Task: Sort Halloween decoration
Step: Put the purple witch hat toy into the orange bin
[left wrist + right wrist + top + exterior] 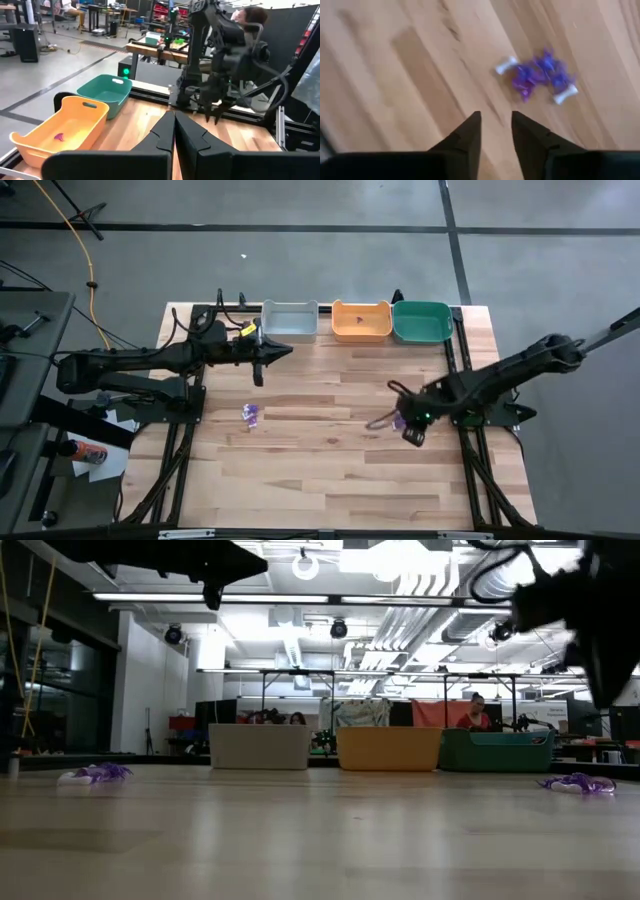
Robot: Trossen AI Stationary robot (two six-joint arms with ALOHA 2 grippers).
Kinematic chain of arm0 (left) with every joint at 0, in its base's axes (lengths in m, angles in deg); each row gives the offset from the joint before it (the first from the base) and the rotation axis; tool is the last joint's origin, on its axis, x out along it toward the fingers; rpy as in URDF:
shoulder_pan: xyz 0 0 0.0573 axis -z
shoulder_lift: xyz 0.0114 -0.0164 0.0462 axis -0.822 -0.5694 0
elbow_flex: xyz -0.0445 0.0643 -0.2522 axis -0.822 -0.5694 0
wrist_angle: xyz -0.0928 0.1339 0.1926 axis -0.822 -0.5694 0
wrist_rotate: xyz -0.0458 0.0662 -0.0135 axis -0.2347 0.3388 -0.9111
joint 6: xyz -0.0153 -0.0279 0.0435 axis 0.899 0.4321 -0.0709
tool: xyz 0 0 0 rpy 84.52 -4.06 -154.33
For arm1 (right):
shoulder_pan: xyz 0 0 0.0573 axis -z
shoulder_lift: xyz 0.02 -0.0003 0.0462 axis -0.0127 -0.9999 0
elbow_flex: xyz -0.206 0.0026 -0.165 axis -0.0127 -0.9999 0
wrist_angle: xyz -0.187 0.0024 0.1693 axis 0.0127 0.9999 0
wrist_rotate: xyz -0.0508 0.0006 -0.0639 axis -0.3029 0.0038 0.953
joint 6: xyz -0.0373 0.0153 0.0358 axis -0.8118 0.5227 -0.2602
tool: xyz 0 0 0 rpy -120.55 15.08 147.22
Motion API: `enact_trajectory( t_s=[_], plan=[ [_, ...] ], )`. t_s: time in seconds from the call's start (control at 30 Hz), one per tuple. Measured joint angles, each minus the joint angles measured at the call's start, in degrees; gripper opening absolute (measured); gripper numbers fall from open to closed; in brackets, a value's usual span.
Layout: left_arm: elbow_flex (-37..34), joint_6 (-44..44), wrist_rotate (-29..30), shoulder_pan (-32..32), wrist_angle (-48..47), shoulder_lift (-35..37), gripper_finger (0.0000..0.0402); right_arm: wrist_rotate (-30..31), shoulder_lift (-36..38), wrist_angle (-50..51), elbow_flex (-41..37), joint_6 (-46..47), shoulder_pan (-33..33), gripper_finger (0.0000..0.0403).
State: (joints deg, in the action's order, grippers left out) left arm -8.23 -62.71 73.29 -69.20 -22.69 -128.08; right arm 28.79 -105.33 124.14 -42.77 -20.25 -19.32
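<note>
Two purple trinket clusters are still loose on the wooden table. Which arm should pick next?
Right, probably. The right gripper hangs open beside the purple-and-white trinket cluster near the table's right side. The left gripper is shut, nearer the grey plastic bin than the other purple cluster.

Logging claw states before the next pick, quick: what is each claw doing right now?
Left claw: closed, holding nothing, raised near the grey bin.
Right claw: slightly open, empty, above the purple trinkets on the table.
</note>
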Motion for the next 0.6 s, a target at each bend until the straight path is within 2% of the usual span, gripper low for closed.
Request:
enact_trajectory(
  t_s=[0.13, 0.23, 0.33, 0.6],
  plan=[
    [0.0, 0.0, 0.06, 0.0, 0.0, 0.0, 0.0, 0.08, -0.01, -5.1, -6.78, 6.7, -2.46, 0.016],
    [0.0, 0.0, 0.43, 0.0, -0.01, 0.0, 0.0, 2.52, 0.37, -9.35, -9.64, 7.21, -2.99, 0.0182],
    [0.0, 0.0, 0.59, 0.0, -0.06, 0.0, 0.0, 5.75, 0.35, -11.25, -10.89, 6.97, -2.94, 0.0189],
    [0.0, 0.02, 0.61, 0.0, -0.72, 0.0, 0.0, 8.04, 0.35, -12.93, -13.96, 7.03, -2.95, 0.0184]
  ],
)
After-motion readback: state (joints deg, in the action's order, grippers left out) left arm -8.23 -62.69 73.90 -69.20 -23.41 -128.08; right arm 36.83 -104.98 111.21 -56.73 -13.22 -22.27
